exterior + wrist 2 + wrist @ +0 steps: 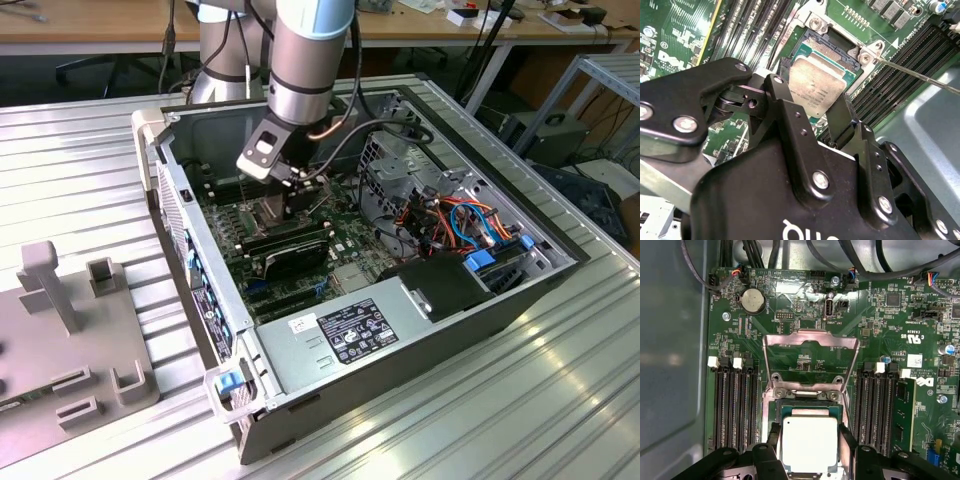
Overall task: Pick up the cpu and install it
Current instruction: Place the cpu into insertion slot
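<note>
**cpu in grip, over open socket**

Case (190, 250) lies open on its side and the arm (310, 60) reaches down into it. Board (805, 305) is flat on the case floor. Socket (810, 407) is mid-board, between the two slot banks (735, 405). Frame (810, 336) is swung back, off the socket. Gripper (810, 440) pinches the cpu (810, 445) by two opposite edges, silver top toward the wrist. cpu is level, square to the socket and straight under the gripper. Can't tell if it's hovering or seated. Grip axis runs slot bank to slot bank.
</note>
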Controlling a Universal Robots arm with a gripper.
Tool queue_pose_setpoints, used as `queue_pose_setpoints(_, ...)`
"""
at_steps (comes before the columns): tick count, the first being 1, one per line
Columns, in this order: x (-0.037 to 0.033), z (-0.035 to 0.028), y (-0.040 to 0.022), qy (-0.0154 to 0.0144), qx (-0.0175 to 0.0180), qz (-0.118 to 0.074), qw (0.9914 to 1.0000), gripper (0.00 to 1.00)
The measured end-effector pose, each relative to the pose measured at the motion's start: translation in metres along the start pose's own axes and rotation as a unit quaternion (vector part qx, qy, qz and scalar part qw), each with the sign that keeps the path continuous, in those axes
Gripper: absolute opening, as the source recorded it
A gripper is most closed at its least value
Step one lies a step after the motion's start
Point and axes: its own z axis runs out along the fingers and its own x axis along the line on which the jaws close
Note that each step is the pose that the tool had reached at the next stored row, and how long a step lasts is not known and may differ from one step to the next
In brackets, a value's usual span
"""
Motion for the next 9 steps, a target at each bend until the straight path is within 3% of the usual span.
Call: queue_pose_setpoints(9, 0.0001, 0.0076, -0.0011, 0.0000, 0.0000, 0.000, 1.00000, 0.55)
